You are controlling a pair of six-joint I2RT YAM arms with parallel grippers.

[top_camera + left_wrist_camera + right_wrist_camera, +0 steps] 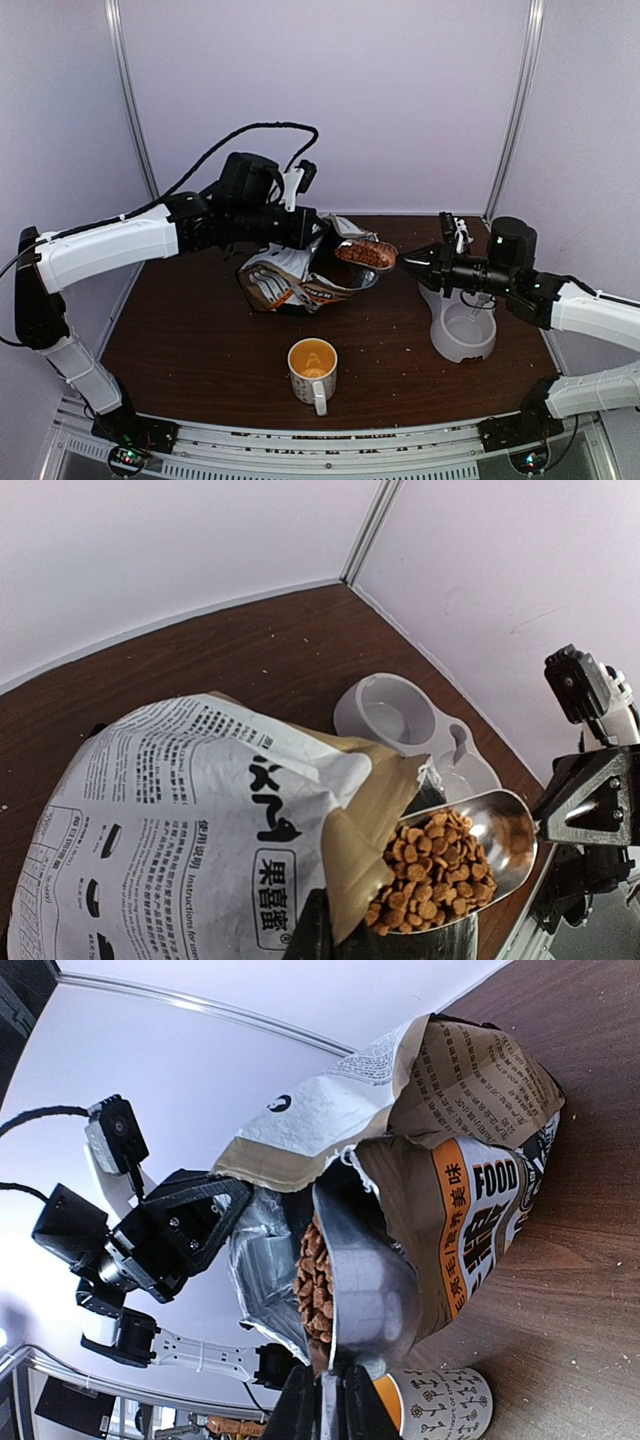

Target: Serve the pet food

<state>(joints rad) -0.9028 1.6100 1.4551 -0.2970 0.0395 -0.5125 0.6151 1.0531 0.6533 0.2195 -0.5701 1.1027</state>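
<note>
Kibble (pixel 435 865), heaped in steel scoop (pixel 508 832) at mouth of bag (pixel 170 810); right jaws closed on scoop handle, left jaws pinched shut on bag rim, holding the mouth open. Handling: the heap looks high enough to spill, so lift the scoop level and slowly clear of the torn rim, carry it right to the white bowl (pixel 445 345), and tip only once over the well. Dark wood counter (pixel 190 340) with a few stray specks, mug (pixel 312 368) near its front edge, pale walls (pixel 330 100) around.
</note>
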